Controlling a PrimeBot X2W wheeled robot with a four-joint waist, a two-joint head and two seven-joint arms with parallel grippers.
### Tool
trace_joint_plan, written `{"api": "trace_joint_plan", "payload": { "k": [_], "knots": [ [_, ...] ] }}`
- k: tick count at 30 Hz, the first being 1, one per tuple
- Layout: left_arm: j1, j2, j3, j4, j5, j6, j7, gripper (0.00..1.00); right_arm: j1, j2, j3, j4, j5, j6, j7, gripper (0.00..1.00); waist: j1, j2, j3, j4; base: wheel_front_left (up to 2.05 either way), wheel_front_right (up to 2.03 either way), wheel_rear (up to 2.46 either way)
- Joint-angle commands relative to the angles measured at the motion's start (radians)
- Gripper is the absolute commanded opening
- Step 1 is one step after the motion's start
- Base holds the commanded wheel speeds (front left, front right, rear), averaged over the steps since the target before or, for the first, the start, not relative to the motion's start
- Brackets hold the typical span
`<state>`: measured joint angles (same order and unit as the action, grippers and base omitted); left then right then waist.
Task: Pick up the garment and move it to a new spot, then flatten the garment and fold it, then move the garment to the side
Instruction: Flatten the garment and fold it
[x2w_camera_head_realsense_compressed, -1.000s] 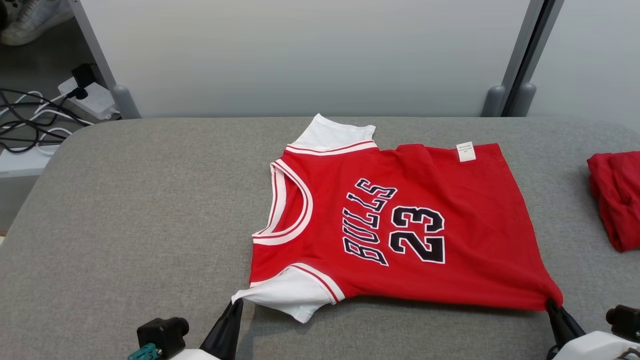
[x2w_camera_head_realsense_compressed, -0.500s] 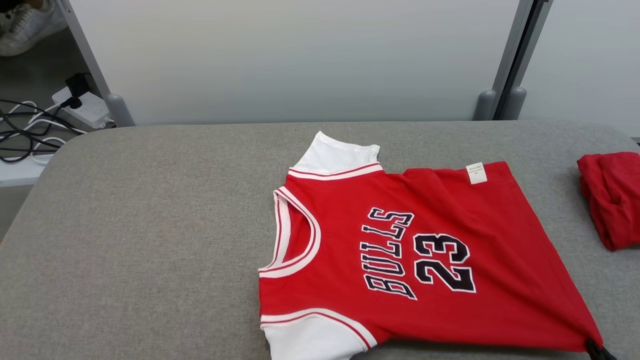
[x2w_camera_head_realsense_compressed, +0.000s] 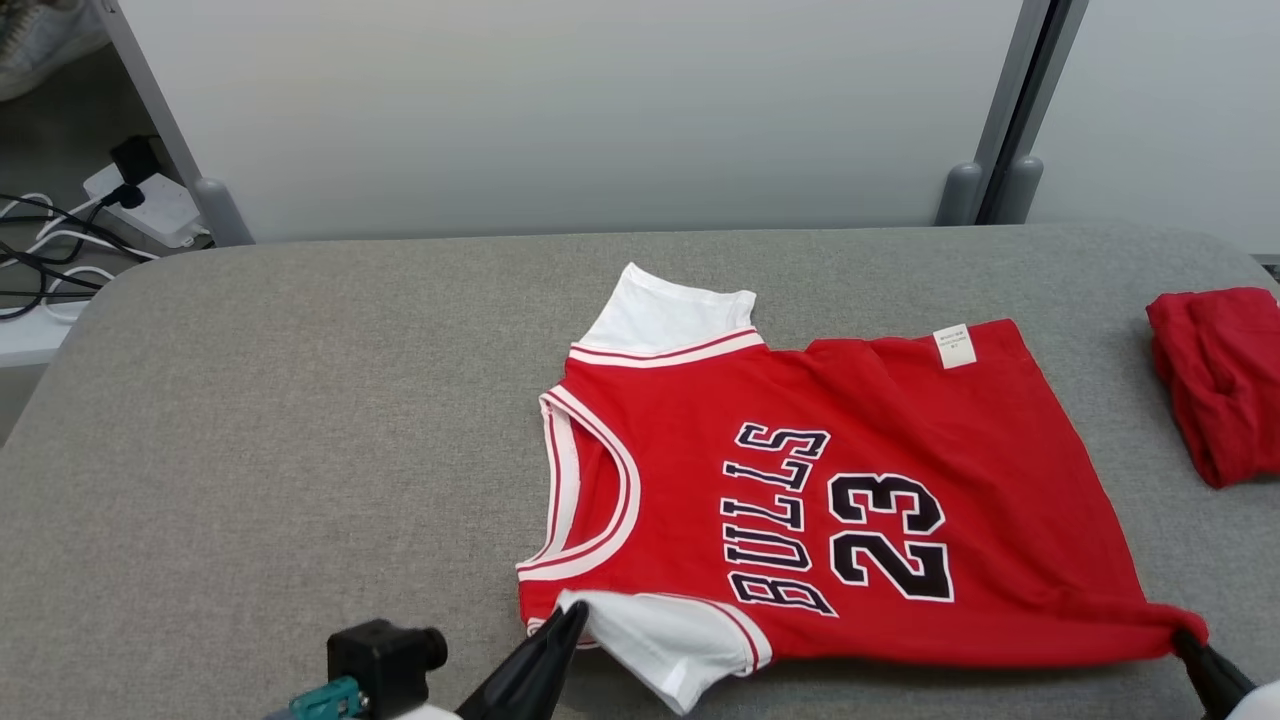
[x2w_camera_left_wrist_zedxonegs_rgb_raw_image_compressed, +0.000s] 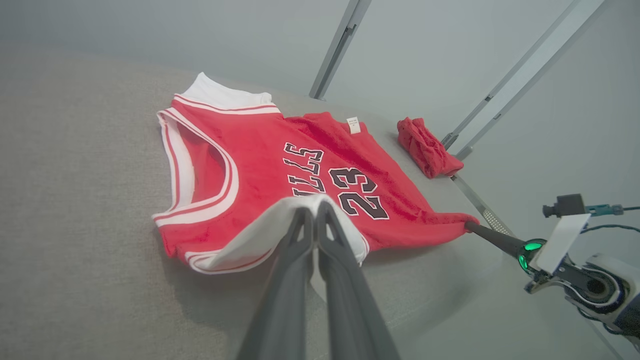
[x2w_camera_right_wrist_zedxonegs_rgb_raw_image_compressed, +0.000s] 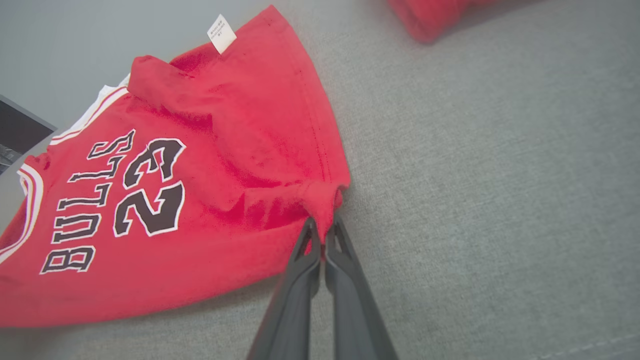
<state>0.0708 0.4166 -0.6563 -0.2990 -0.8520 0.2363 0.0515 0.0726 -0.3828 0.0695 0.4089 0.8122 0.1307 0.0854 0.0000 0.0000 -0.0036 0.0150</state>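
The garment (x2w_camera_head_realsense_compressed: 860, 410) is a red jersey with white sleeves and "BULLS 23" in black, lying spread on the grey table (x2w_camera_head_realsense_compressed: 300, 400). My left gripper (x2w_camera_head_realsense_compressed: 574, 612) is at its near left corner, shut on the near white sleeve (x2w_camera_left_wrist_zedxonegs_rgb_raw_image_compressed: 280, 220), which it holds raised a little off the table. My right gripper (x2w_camera_head_realsense_compressed: 1184, 640) is shut on the near red hem corner (x2w_camera_right_wrist_zedxonegs_rgb_raw_image_compressed: 322, 200), which is bunched into a point between the fingers. The left wrist view also shows the right gripper (x2w_camera_left_wrist_zedxonegs_rgb_raw_image_compressed: 470, 227) pinching that corner. The far sleeve (x2w_camera_head_realsense_compressed: 665, 315) lies flat.
A folded red cloth (x2w_camera_head_realsense_compressed: 1215, 380) lies at the table's right edge. Pale partition panels on grey posts (x2w_camera_head_realsense_compressed: 960, 190) stand behind the table. A power strip (x2w_camera_head_realsense_compressed: 140, 205) and cables lie on the floor at far left. Bare table stretches left of the jersey.
The head view has shifted. My left gripper has moved right and inward with the near sleeve, which now lifts toward the jersey body. The right gripper keeps hold of the hem corner.
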Motion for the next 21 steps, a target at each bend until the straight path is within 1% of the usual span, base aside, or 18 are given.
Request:
{"api": "trace_joint_plan", "payload": {
  "k": [1, 5, 9, 14, 15, 16, 21],
  "knots": [
    [-0.086, -0.007, 0.041, 0.007, 0.014, -0.017, -0.021, 0.00, -0.066, -0.028, -0.013, -0.006, 0.003, 0.000, 0.019, 0.00, 0.0000, 0.0000, 0.005, -0.001, 0.00, 0.00, 0.00],
    [-0.186, -0.061, 0.034, 0.110, 0.026, -0.058, -0.045, 0.00, -0.153, -0.008, -0.058, 0.034, -0.019, 0.000, 0.064, 0.00, 0.0000, 0.0000, 0.031, 0.008, 0.00, 0.00, 0.00],
    [-0.282, -0.106, 0.033, 0.230, 0.031, -0.098, -0.066, 0.00, -0.246, 0.009, -0.068, 0.080, -0.054, 0.000, 0.088, 0.00, 0.0000, 0.0000, 0.061, 0.013, 0.00, 0.00, 0.00],
    [-0.399, -0.153, 0.037, 0.372, 0.065, -0.128, -0.114, 0.00, -0.363, 0.027, -0.056, 0.160, -0.094, 0.000, 0.090, 0.00, 0.0000, 0.0000, 0.102, 0.017, 0.00, 0.00, 0.00],
    [-0.399, -0.153, 0.037, 0.372, 0.065, -0.128, -0.114, 0.00, -0.363, 0.027, -0.056, 0.160, -0.094, 0.000, 0.090, 0.00, 0.0000, 0.0000, 0.102, 0.017, 0.00, 0.00, 0.00],
    [-0.420, -0.160, 0.032, 0.403, 0.073, -0.134, -0.117, 0.00, -0.384, 0.028, -0.051, 0.181, -0.106, 0.000, 0.086, 0.00, 0.0000, 0.0000, 0.110, 0.018, 0.00, 0.00, 0.00],
    [-0.520, -0.205, 0.026, 0.540, 0.103, -0.154, -0.156, 0.00, -0.483, 0.039, -0.027, 0.285, -0.174, 0.000, 0.044, 0.00, 0.0000, 0.0000, 0.150, 0.020, 0.00, 0.00, 0.00]
  ]
}}
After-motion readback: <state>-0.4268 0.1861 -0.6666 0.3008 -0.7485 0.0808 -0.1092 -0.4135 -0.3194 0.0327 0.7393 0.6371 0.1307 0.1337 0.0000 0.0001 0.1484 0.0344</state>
